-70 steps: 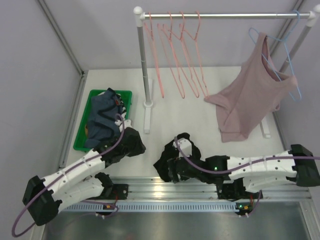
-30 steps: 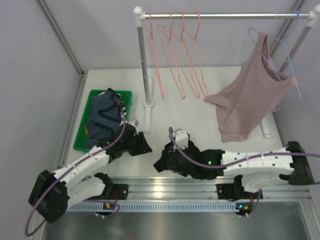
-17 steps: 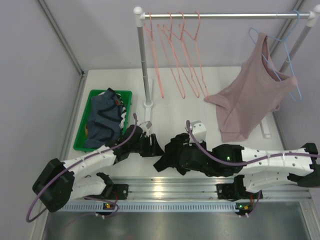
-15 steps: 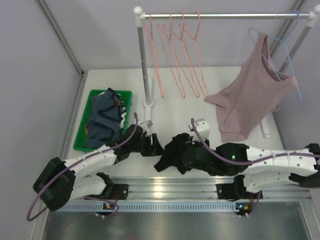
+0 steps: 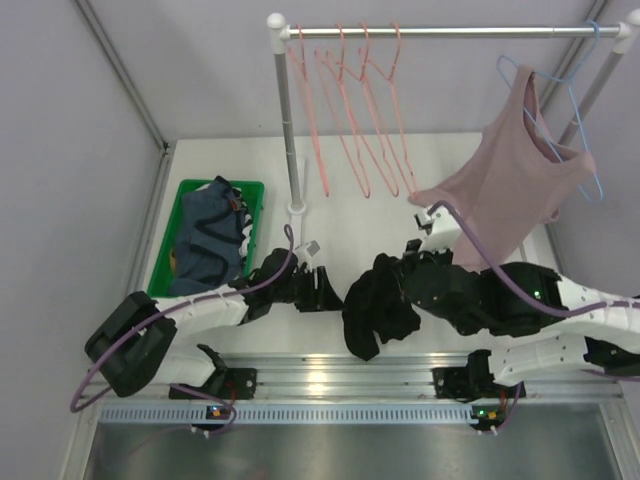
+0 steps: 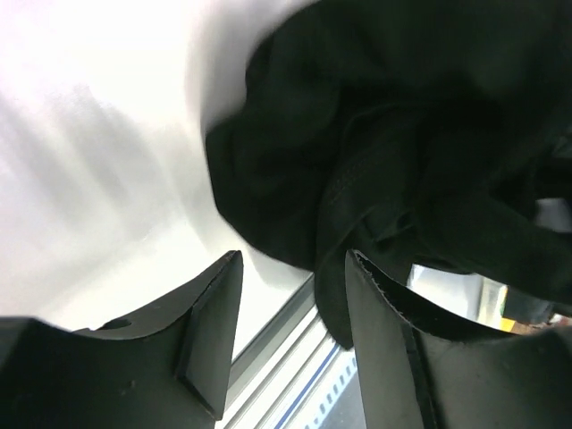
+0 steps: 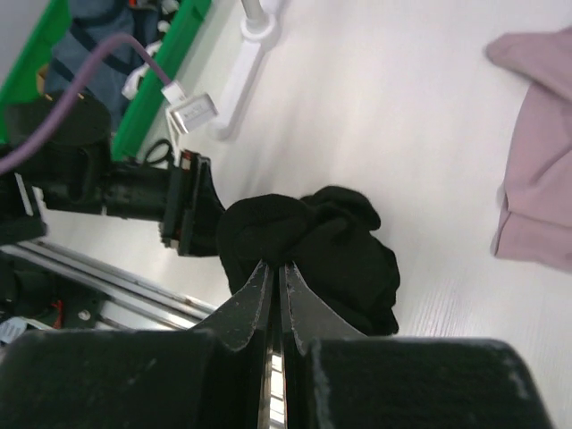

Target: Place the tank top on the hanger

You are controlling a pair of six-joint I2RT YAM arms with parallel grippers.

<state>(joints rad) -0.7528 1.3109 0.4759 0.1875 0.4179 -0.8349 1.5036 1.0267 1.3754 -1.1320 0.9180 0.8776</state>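
Hanging bunched from the right gripper point(image 7: 275, 273), pinched tight, the black tank top point(image 5: 375, 305) is just beside the left gripper point(image 6: 293, 268) with its fingers parted. Pink hangers point(image 5: 355, 120) hang on the rail point(image 5: 450, 32) behind, beyond the rack's post point(image 5: 288, 130).

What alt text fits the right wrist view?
Right fingers pinched shut on the bunched black tank top above the white table. The left arm reaches toward it from the left; a pink top shows at the right edge.
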